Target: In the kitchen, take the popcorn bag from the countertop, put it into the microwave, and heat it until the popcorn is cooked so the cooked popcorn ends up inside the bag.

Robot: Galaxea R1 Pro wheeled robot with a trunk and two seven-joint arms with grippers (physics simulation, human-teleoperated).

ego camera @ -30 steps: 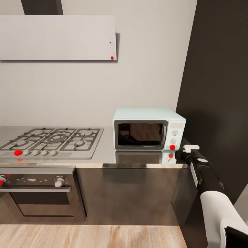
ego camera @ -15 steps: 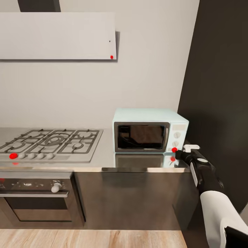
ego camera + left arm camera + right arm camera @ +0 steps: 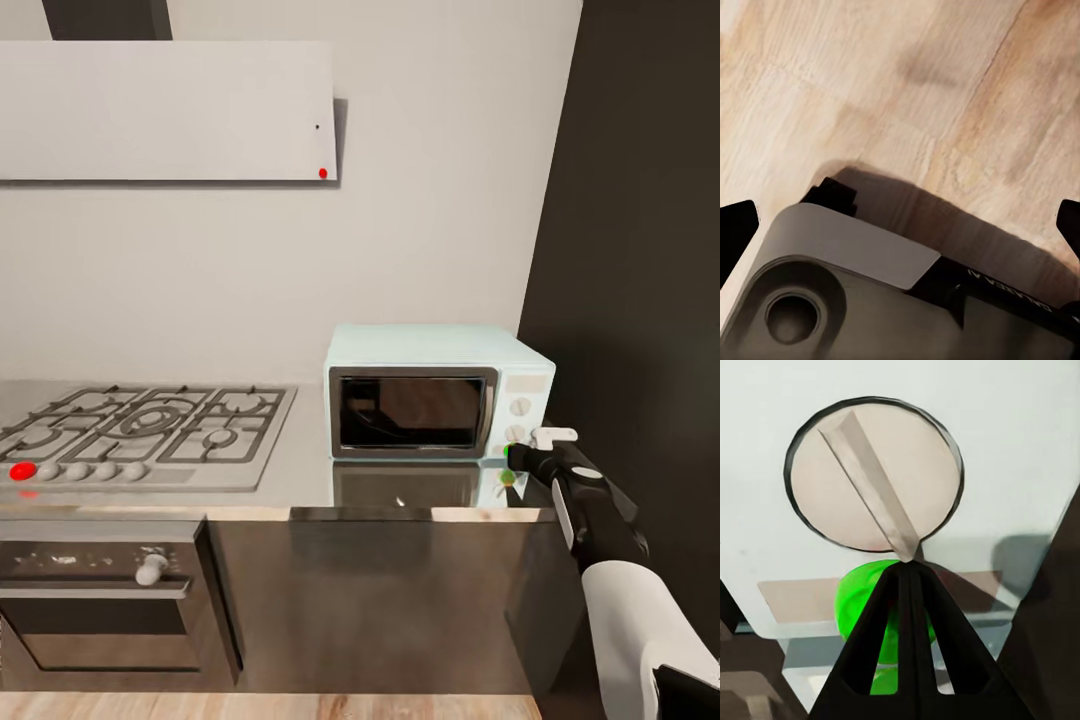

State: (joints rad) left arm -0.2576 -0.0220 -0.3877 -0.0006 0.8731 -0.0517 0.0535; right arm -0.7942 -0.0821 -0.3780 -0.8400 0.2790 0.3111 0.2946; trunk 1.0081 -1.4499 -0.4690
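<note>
In the kitchen, our bench [image 3: 300, 480] carries the microwave [image 3: 437, 390], door shut, beside the hob [image 3: 140, 430]. Our right gripper [image 3: 907, 577], fingers pressed together, touches its green dot [image 3: 859, 600] below the lower knob [image 3: 874, 476], arm stretched forward. Left gripper's state: open and empty.

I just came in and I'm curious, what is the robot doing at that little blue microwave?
The robot's right gripper is closed to a point and touching the green dot just under a knob on the mint-blue microwave. The microwave door is closed, and it sits on the grey countertop beside the gas hob.
</note>
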